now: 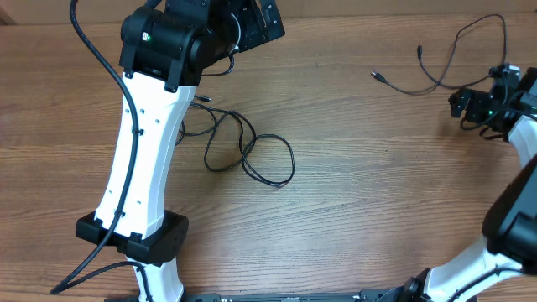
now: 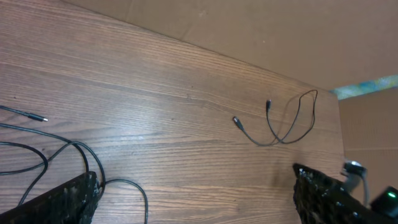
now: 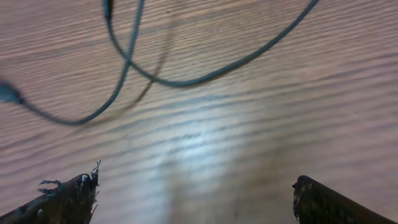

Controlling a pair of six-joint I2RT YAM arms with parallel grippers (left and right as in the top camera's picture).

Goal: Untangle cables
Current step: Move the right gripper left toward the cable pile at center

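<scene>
Table (image 1: 377, 193): one wooden surface that carries everything listed below.
Arms: two, both mine, one rising from each end of the near edge.
Left gripper (image 2: 194, 180): one, held over the left half of the table near the far edge. My two fingers (image 2: 68, 199) are spread wide with part of a black cable loop on the wood between them.
Right gripper (image 3: 194, 186): one, near the right edge in the far half of the table. My two fingers (image 3: 329, 205) stand fully apart and grip nothing.
Cables, count: two groups, a looped bunch and a separate strand, well apart from each other.
Looped bunch (image 1: 247, 151): one, on the left half of the table about midway between the near and far edges, just beside my left arm (image 1: 143, 151). Several loops overlap. I cannot tell how many cords make it up.
Separate strand (image 1: 445, 67): one thin black cord at the far right corner, lying in an open curve just beside my right gripper. In the right wrist view it crosses the wood ahead of my fingers, not between them.
Plug ends, count: three visible. Two are on the separate strand (image 2: 236, 121) (image 2: 268, 104), both toward the middle of the table. One silver-tipped plug (image 2: 40, 118) is on the bunch side.
</scene>
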